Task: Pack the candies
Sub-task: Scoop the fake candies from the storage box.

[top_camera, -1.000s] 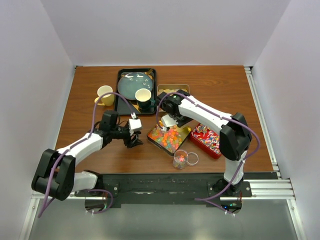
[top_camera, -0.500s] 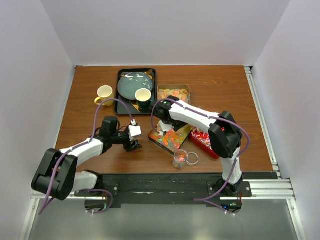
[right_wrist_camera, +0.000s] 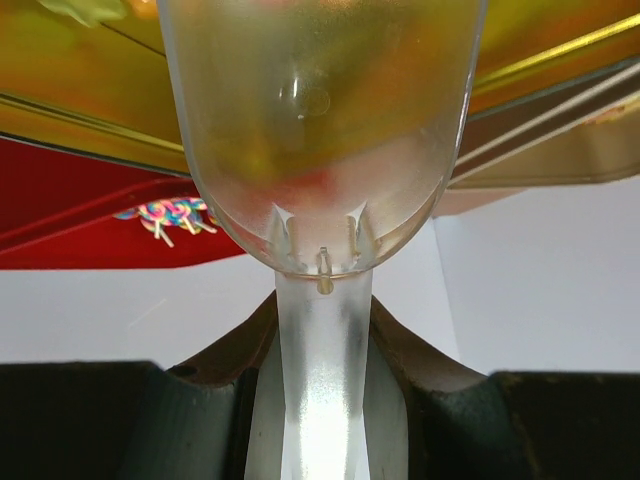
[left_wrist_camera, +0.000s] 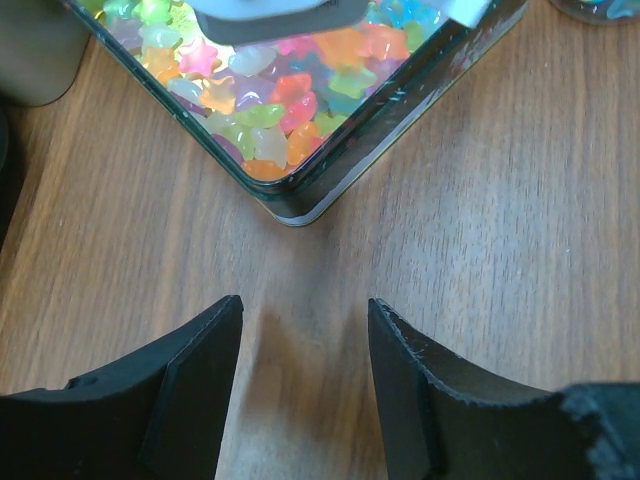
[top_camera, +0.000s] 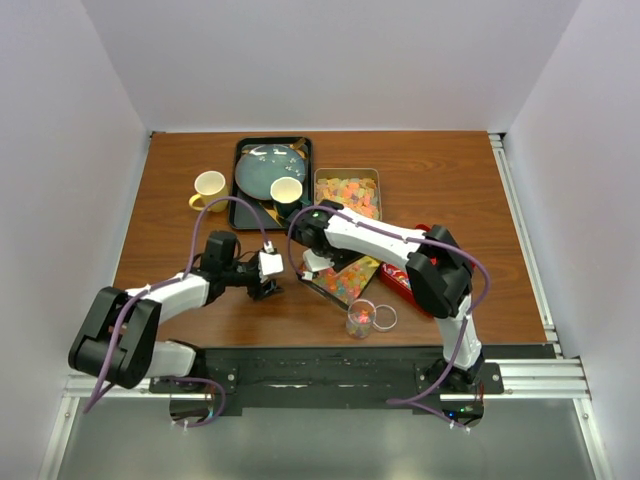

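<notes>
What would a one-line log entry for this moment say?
left gripper: open, empty, beside tin corner | right gripper: shut on scoop, over candies

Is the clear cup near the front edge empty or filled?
Not empty: coloured candies show inside the clear cup; how full, cannot tell.

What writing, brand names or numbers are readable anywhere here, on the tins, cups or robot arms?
None is readable in any view.
The red tin holds colourful lollipops.
The candy tin, the clear scoop and the yellow mug show no print.
</notes>
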Controlling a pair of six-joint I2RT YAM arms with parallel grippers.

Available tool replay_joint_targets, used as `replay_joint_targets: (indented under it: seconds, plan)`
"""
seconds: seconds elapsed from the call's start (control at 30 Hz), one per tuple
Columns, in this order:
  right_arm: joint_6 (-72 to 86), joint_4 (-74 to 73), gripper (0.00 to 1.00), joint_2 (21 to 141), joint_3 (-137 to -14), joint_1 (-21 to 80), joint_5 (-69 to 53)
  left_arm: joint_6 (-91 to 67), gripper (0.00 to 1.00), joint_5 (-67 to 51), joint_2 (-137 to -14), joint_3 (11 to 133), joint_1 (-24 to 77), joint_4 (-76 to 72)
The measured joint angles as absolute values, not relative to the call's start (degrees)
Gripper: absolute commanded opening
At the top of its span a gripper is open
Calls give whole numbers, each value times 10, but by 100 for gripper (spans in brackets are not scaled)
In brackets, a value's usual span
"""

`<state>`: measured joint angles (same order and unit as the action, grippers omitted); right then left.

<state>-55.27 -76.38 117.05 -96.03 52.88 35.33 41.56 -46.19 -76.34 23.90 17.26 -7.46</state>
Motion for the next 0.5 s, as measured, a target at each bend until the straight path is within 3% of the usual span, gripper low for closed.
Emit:
replay_joint_targets:
  seconds: [0.5]
  plan:
    - [-509,-771,0,1245,-984,533,263,470,52,-480,-788,265,170,-46]
